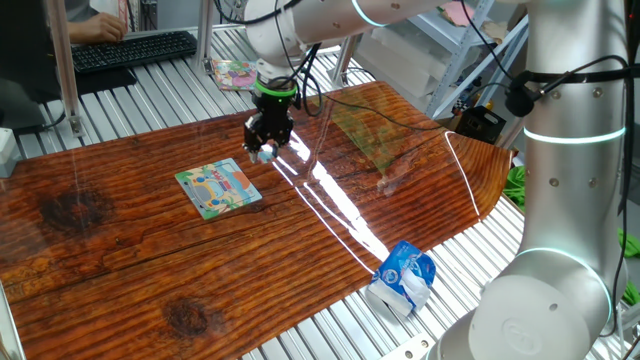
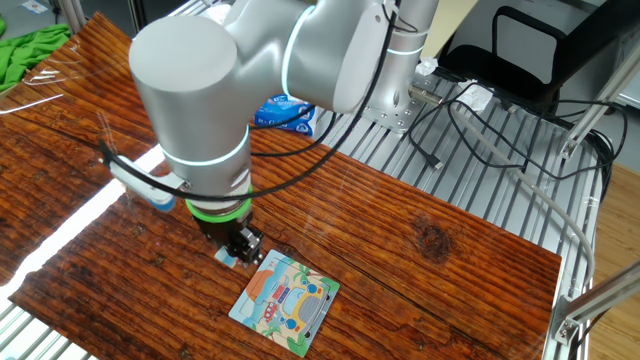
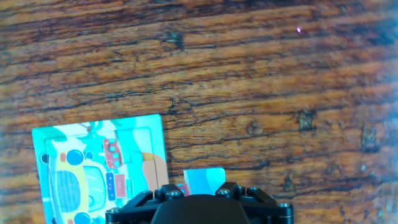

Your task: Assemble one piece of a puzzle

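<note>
The piece [image 3: 203,181] looks thin, light, stiff and slippery; the tool [image 1: 266,150] pinches it by its edges just beside the puzzle [image 3: 99,174].

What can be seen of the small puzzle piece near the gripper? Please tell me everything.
The piece is small, flat and mostly light blue, with a red-orange bit at one edge. It looks like thin card. It sits at the tip of the gripper, beside the puzzle and not in it. Its lower part is hidden by the gripper, which holds it above the wooden table.
</note>
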You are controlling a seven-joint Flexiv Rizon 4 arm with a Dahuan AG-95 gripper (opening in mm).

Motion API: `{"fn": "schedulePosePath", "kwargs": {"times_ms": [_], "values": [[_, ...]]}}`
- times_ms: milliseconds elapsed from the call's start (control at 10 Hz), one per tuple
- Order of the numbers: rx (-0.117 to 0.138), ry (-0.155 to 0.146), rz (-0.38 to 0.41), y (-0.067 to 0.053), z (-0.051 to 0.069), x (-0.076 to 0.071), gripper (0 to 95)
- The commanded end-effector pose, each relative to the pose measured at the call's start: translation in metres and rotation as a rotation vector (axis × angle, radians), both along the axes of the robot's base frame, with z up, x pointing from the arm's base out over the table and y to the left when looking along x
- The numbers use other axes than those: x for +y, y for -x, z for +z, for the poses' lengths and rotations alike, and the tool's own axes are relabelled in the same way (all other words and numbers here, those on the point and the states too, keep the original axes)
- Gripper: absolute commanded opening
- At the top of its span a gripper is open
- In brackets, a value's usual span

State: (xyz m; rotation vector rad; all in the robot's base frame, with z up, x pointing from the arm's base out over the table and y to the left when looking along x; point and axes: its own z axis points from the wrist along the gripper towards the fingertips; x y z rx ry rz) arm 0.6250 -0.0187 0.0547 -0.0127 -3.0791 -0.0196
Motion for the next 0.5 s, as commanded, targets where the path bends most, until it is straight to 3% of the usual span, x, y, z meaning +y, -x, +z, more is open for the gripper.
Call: {"fn": "schedulePosePath", "kwargs": {"times_ms": [100, 500], "values": [[0.000, -0.003, 0.064, 0.0016, 0.0015, 0.0002, 0.0], [-0.015, -0.009, 0.113, 0.0016, 0.0015, 0.0002, 0.0]]}}
